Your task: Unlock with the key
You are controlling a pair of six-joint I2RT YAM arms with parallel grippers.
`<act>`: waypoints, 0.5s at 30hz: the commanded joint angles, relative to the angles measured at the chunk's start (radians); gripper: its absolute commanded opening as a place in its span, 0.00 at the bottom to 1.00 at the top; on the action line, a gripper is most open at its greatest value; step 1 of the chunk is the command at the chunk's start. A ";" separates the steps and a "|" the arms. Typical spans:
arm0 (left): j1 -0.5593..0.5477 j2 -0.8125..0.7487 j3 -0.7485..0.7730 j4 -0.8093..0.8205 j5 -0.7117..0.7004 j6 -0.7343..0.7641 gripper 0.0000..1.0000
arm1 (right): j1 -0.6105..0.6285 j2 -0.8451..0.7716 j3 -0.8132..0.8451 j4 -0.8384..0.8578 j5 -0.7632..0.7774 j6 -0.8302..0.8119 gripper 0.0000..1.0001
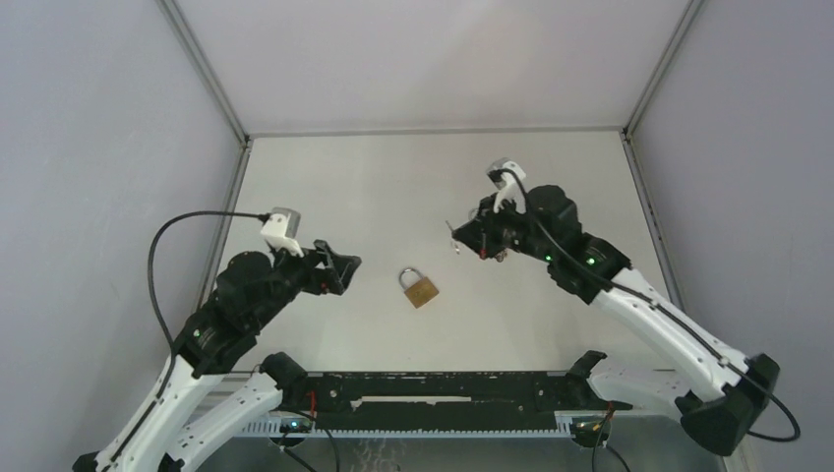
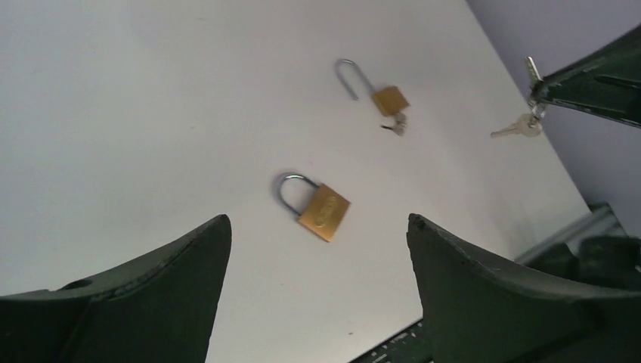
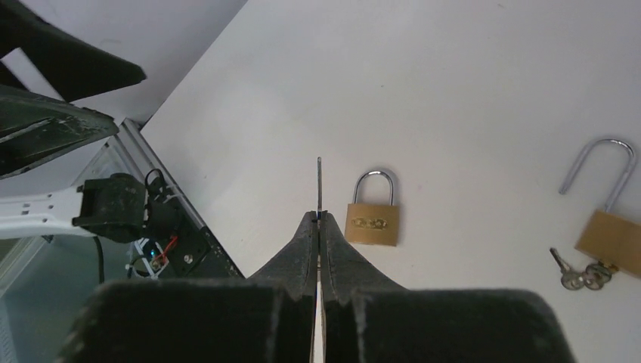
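Note:
A closed brass padlock (image 1: 421, 290) lies flat on the white table between the arms. It also shows in the left wrist view (image 2: 323, 212) and the right wrist view (image 3: 372, 223). My right gripper (image 1: 459, 232) is shut on a key (image 3: 319, 181), whose blade sticks out past the fingertips (image 3: 329, 238). It hangs above the table, up and right of the padlock. A second key (image 2: 518, 128) dangles from the held one. My left gripper (image 1: 346, 270) is open and empty, left of the padlock and above the table.
A second brass padlock (image 2: 382, 94) with its shackle swung open and keys in it lies farther back, also in the right wrist view (image 3: 608, 227). Grey walls enclose the table (image 1: 393, 187). A black rail (image 1: 443, 393) runs along the near edge.

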 commanded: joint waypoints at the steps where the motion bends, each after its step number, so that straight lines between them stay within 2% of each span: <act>1: 0.007 0.078 0.051 0.188 0.325 0.033 0.88 | -0.067 -0.135 -0.050 -0.040 -0.141 0.031 0.00; 5: -0.002 0.153 0.052 0.288 0.503 0.012 0.85 | -0.131 -0.229 -0.090 -0.074 -0.284 0.054 0.00; 10: -0.041 0.218 0.067 0.351 0.610 0.010 0.81 | -0.153 -0.321 -0.134 -0.101 -0.351 0.066 0.00; 15: -0.113 0.248 0.068 0.402 0.679 0.022 0.77 | -0.156 -0.347 -0.156 -0.082 -0.484 0.088 0.00</act>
